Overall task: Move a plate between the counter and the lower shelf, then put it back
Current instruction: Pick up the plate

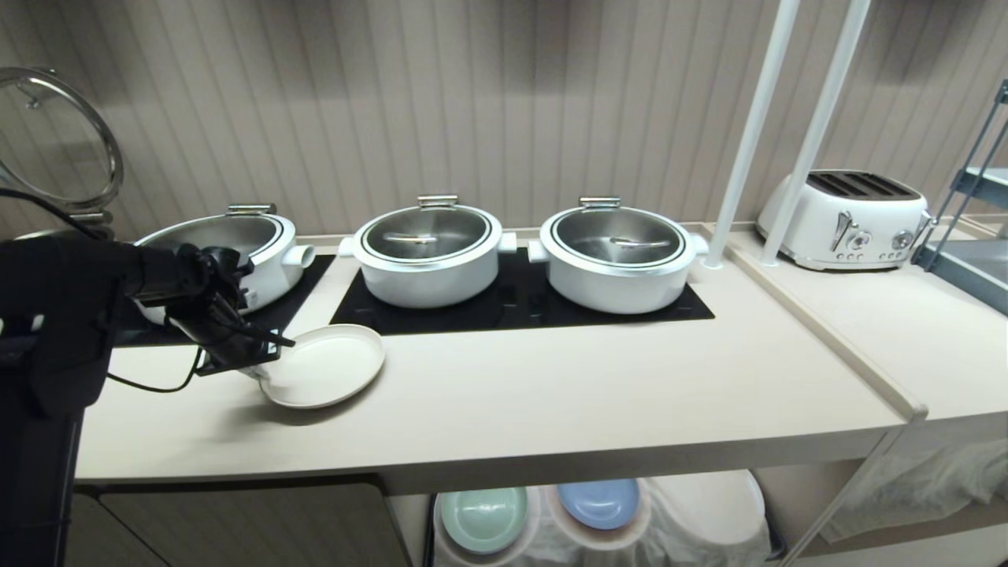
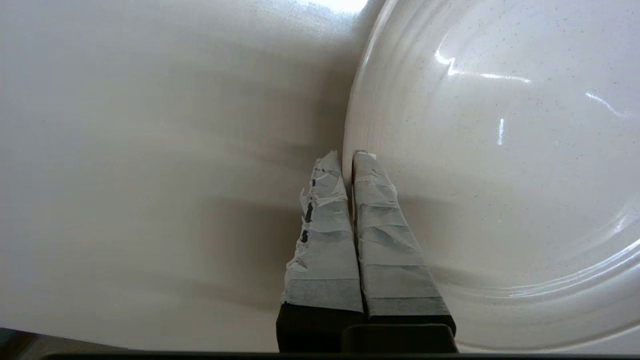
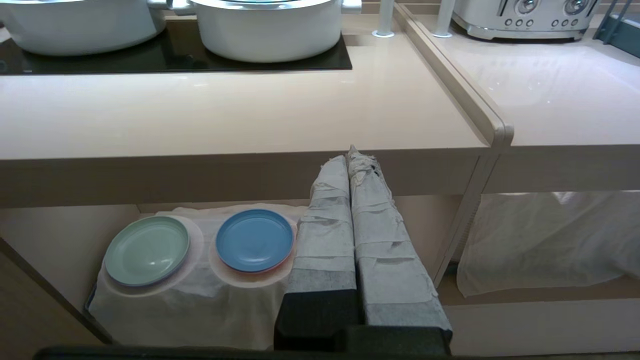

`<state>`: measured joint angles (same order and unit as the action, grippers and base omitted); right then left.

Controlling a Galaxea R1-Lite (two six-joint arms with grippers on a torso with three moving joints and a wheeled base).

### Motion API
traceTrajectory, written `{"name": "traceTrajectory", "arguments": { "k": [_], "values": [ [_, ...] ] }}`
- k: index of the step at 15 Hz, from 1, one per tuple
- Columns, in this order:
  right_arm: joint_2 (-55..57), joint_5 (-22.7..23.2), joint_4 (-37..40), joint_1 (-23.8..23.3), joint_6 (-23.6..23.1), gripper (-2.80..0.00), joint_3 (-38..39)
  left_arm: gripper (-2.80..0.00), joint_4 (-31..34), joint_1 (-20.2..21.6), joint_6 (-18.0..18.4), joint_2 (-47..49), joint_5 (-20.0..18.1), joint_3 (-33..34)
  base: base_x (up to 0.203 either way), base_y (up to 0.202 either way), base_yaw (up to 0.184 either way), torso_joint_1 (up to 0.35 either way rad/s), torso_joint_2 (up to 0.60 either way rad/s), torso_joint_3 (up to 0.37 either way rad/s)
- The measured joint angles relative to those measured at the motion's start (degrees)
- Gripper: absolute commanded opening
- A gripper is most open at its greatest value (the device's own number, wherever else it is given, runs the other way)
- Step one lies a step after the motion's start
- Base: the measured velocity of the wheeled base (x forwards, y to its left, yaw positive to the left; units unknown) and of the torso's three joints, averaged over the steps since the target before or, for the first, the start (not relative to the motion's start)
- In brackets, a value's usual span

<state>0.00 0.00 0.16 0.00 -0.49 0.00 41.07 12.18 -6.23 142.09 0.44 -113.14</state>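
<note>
Where the worktop (image 1: 504, 409) runs bare in front of the cooktop panels, the plate (image 1: 327, 366) lies near the left end, cream and shallow, its far edge close to the black glass. The left hand (image 1: 256, 368) has its taped fingers (image 2: 372, 225) pressed together on the plate's near-left rim; in the left wrist view one finger lies inside the rim and the other just outside it, with the rim pinched between them. Whether the plate is fully flat on the worktop or tipped a little on the held side cannot be told.

Behind the plate, four white pots sit on the cooktop: one at the far left, mostly hidden by the arm, an open pot (image 1: 228, 248) at the left, partly hidden by the left arm, a middle pot (image 1: 428, 252) with a glass lid, and a right pot (image 1: 618, 256) likewise lidded. A round glass lid (image 1: 55, 138) stands raised at the far left. Two white poles (image 1: 780, 126) rise at the right of the cooktop, and beyond them a white toaster (image 1: 846, 209) stands on the adjoining surface.

Under the worktop, the lower shelf (image 3: 465, 305) holds a mint-green plate (image 3: 147, 250) and a blue plate (image 3: 254, 240), side by side on white cloth (image 3: 200, 300). The right hand (image 3: 352, 155) is held level, well above the worktop's height, its taped fingers closed on nothing.
</note>
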Motion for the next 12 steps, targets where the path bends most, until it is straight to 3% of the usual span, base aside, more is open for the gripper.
{"name": "traceTrajectory", "arguments": {
  "k": [2,9,12],
  "values": [
    [0.0,0.0,0.0,0.0,0.0,-2.80,0.0,-2.80,2.4,-0.1,-1.4,-1.0,-0.3,0.1,0.000,0.000,0.000,0.000,0.00,0.000],
    [0.0,0.0,0.0,0.0,0.0,-2.80,0.0,-2.80,5.1,-0.2,-12.6,-6.3,-3.9,2.2,0.000,0.000,0.000,0.000,0.00,0.000],
    [0.0,0.0,0.0,0.0,0.0,-2.80,0.0,-2.80,5.2,0.1,-14.2,-9.7,-4.6,7.0,0.000,0.000,0.000,0.000,0.00,0.000]
  ]
}}
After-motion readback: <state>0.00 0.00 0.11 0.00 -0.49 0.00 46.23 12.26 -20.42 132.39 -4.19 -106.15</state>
